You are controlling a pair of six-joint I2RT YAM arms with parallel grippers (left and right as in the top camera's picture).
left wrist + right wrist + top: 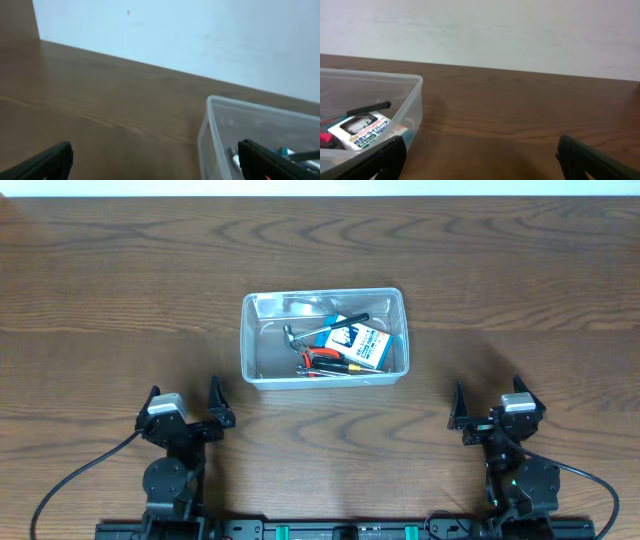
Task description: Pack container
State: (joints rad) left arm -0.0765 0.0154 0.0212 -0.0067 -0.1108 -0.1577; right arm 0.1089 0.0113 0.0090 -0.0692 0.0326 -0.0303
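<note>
The clear plastic container (262, 370) stands at the table's middle. Inside lie a blue-and-white box (360, 345), red-handled pliers (322, 359), a small hammer (296, 336) and a black-handled tool (345, 322). My left gripper (183, 402) is open and empty near the front left, short of the container. My right gripper (487, 402) is open and empty at the front right. The left wrist view shows the container's far left corner to the right. The right wrist view shows the container (415, 105) at left with the box (362, 131) inside.
The dark wooden table (120, 300) spreads all round the container. A pale wall (520, 30) runs behind the table's far edge. Cables (70, 480) trail from both grippers toward the front edge.
</note>
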